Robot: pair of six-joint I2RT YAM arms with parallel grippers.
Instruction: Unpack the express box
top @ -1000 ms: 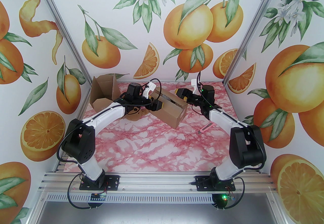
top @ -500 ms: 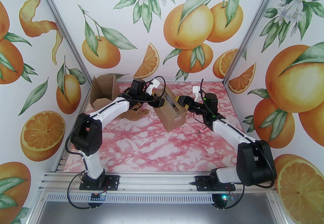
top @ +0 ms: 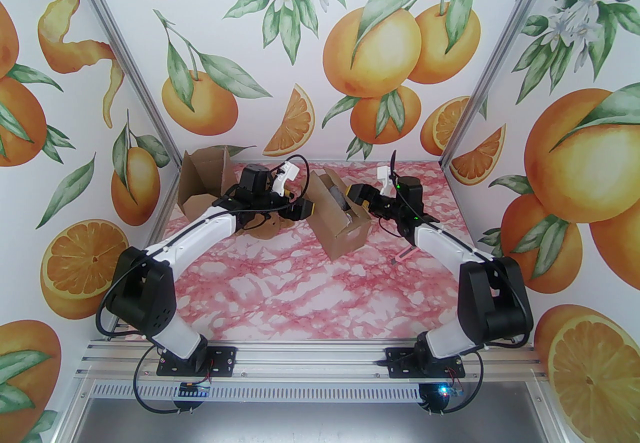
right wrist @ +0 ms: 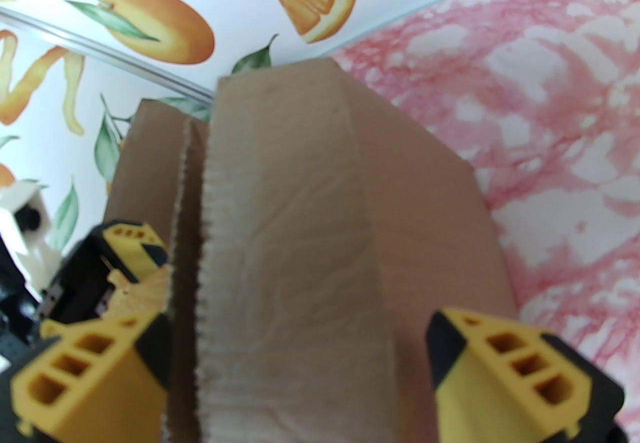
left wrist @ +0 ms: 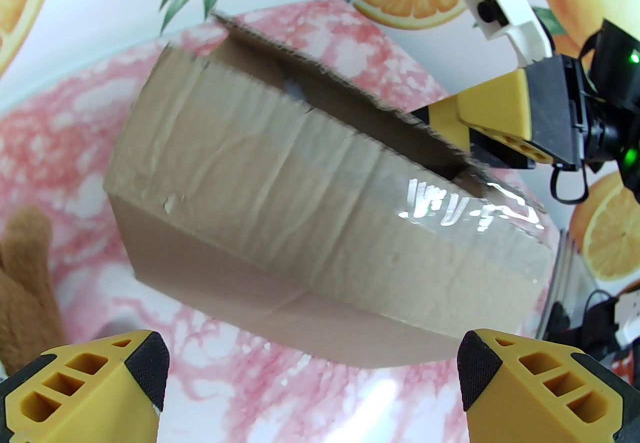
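Right, overhead first: the express box (top: 345,226) sits tilted on the pink marble table (top: 300,301), cut side turned up. The left gripper (top: 300,209) hangs just left of the box, claw spread wide and holding nothing. The right gripper (top: 357,194) is up at the box's right end, right on the cut. A brown plush toy (top: 263,227) lies left of the box under the left arm. Further left of the box stands a second, opened carton (top: 202,183). A slim pink tool (top: 405,253) lies to the right of the box, well apart.

Over to the left wrist: both yellow fingers (left wrist: 100,381) are parted wide, with bare table between them and the box ahead. Glossy tape runs across the box and a ragged slit along its top. One finger of the right gripper pokes at the slit's far end.

Now the right wrist: its fingers (right wrist: 520,371) stand wide astride a raised flap (right wrist: 290,256) of the box. There is a clear gap on the outer side, so no pinch.
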